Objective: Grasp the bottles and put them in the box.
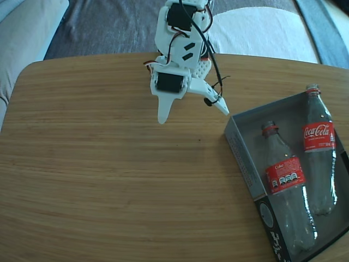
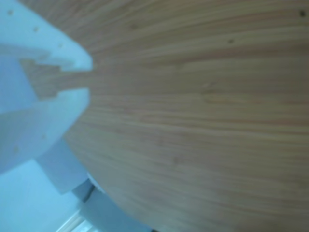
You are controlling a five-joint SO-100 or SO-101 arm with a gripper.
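Wooden table [image 1: 109, 164], bare at left; both bottles [image 1: 286, 185] lying in box [image 1: 240, 150]; gripper [image 1: 193, 113] shut, empty. Task seemingly finished; next, only retreat.

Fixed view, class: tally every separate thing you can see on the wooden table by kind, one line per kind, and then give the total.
Bottles: 2, one beside the other, both lying in the box
Box: 1
Robot gripper: 1, empty, above the table
Total: 4
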